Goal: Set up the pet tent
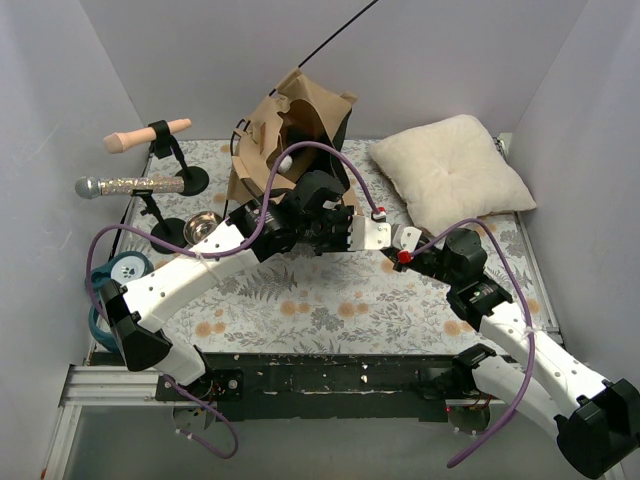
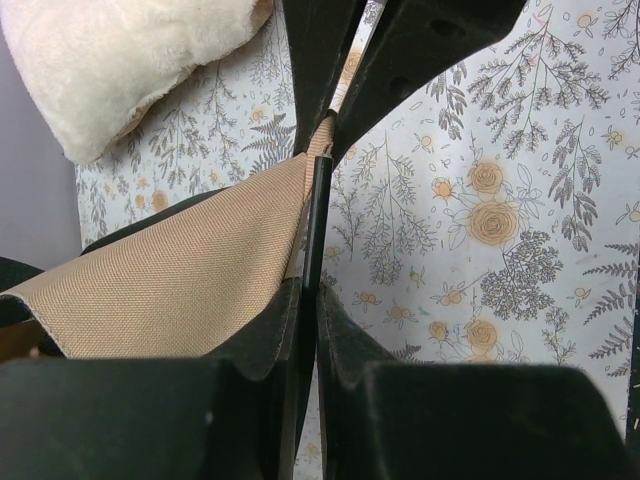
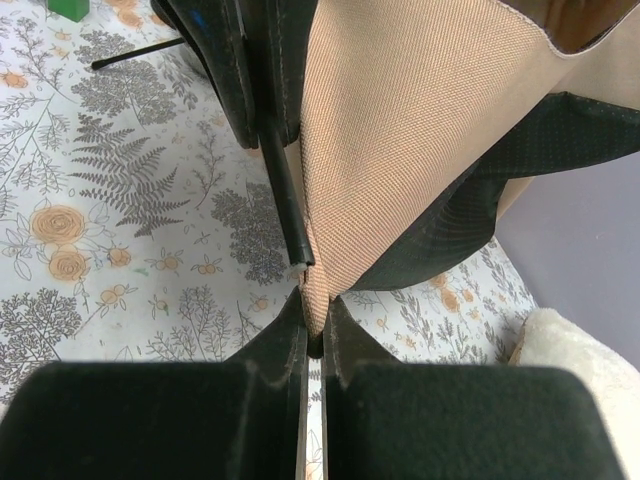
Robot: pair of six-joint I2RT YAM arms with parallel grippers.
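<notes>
Left wrist: left fingers [image 2: 255, 350] seemingly pinch pet tent [image 2: 180, 290].

Tent [image 1: 290, 140] at 12 o'clock, pillow [image 1: 450, 170] at 2 o'clock; left gripper [image 1: 372, 234] and right gripper [image 1: 408, 245] face tip to tip at centre.

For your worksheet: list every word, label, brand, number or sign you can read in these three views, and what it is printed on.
None can be read. The pet tent, the pillow and the floral table cover show no writing; a dark mark on the teal object is too small to read.
</notes>
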